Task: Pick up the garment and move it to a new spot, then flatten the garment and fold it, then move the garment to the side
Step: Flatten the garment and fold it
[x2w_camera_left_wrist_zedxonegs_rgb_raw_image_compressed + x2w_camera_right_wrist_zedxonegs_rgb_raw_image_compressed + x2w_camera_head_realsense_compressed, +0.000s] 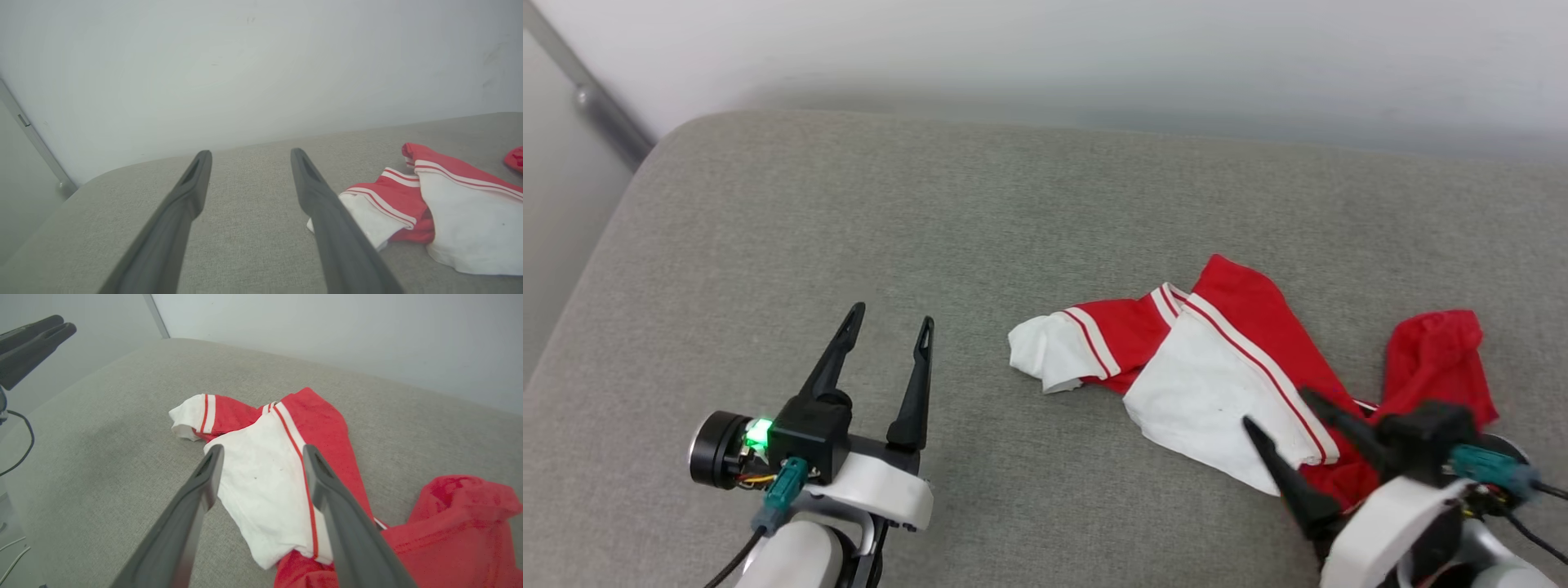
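The garment (1241, 367) lies crumpled at the right of the grey cushion, red with white sleeves and red-white striped trim; its lettering is hidden. It also lies at the right of the left wrist view, garment (449, 216), and spreads under the fingers in the right wrist view, garment (282, 465). My right gripper (1278, 408) hovers open over the garment's near white sleeve, nothing between its fingers (327, 490). My left gripper (890, 318) stands open over bare cushion, well left of the garment, holding nothing.
The grey upholstered cushion (849, 229) has a rounded far-left corner and meets a pale wall (1094, 49) at the back. A grey metal rail (596, 106) runs down the far left. Bare cushion spreads left of and behind the garment.
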